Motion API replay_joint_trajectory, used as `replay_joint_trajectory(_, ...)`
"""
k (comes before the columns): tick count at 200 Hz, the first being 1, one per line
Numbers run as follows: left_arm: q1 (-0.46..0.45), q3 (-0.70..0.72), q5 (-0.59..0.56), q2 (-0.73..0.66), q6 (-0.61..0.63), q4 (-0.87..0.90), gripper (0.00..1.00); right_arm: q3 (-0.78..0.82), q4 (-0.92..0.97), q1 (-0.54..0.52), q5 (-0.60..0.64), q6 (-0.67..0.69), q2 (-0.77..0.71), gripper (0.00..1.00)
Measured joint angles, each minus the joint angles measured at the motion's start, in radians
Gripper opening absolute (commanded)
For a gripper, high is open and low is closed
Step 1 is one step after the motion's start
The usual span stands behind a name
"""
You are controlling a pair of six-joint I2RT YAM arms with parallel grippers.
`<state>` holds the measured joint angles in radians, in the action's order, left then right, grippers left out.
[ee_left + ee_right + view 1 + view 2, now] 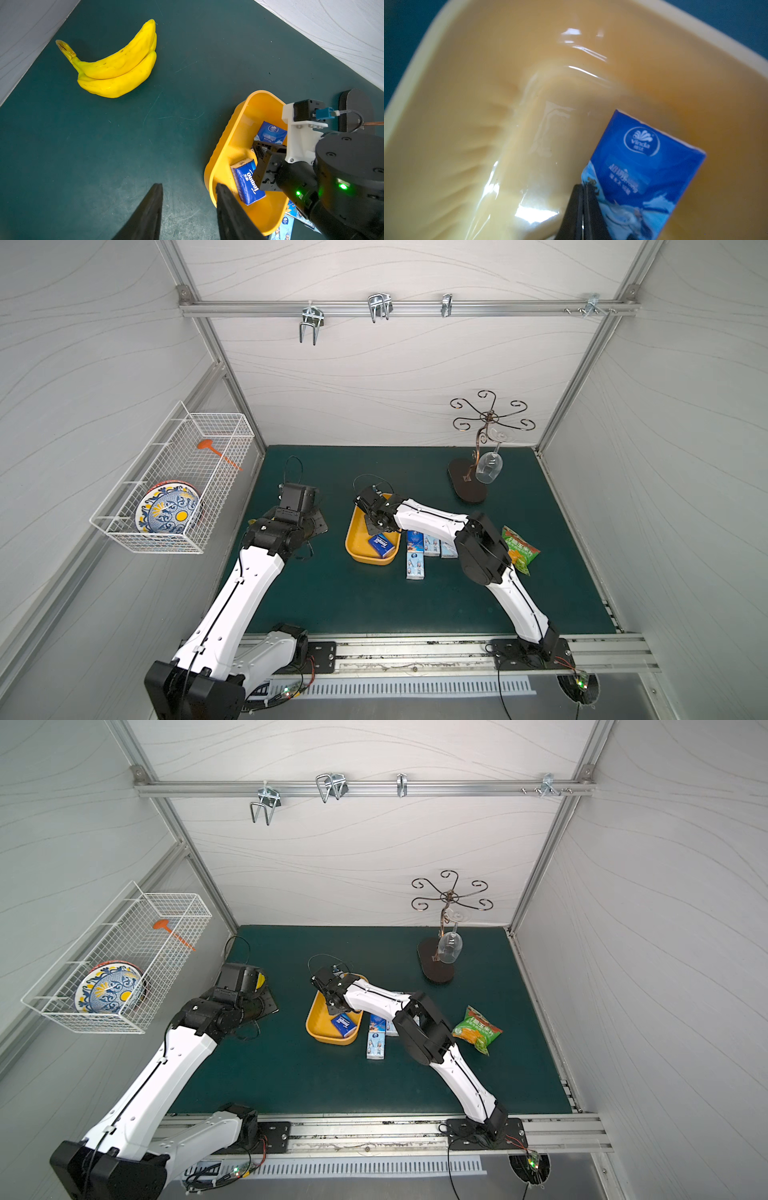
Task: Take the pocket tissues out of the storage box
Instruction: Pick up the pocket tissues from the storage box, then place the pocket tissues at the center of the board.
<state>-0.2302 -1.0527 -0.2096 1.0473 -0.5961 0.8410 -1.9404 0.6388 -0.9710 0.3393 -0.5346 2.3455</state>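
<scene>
Left wrist: storage box [228, 135], banana [118, 66] on green mat [104, 145]; white walls [332, 31].

The yellow-orange storage box [319, 1025] sits on the table [291, 1077], a dark blue pocket tissue packet [344, 1024] inside its near end. The right arm [374, 996] reaches into its far end. Light blue packets [376, 1046] lie just right of it.

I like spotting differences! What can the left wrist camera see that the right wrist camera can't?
Only the left wrist view: the bananas, a Tempo packet in the box, the right arm, and packets out on the mat. Only the right wrist view: the right tool up close, shut at the Vinda packet's corner. Both: the yellow box and the Vinda packet.
</scene>
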Motion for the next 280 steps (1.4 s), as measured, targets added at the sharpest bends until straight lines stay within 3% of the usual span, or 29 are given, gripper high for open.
replay_joint_trajectory(150,0.000,-0.013,-0.005,-0.013,-0.002,0.001,0.46,0.229,-0.132,-0.044,-0.084,0.058,-0.343,0.00)
replay_joint_trajectory(180,0.000,-0.013,-0.005,-0.014,-0.002,0.001,0.46,0.377,-0.133,-0.044,-0.083,0.074,-0.502,0.00)
replay_joint_trajectory(243,0.000,-0.020,-0.003,-0.012,-0.007,-0.001,0.46,0.807,-0.110,-0.044,-0.053,0.093,-0.992,0.00)
replay_joint_trajectory(280,0.000,-0.034,0.000,-0.007,-0.010,-0.003,0.46,1.042,-0.098,-0.044,-0.090,0.073,-1.172,0.00)
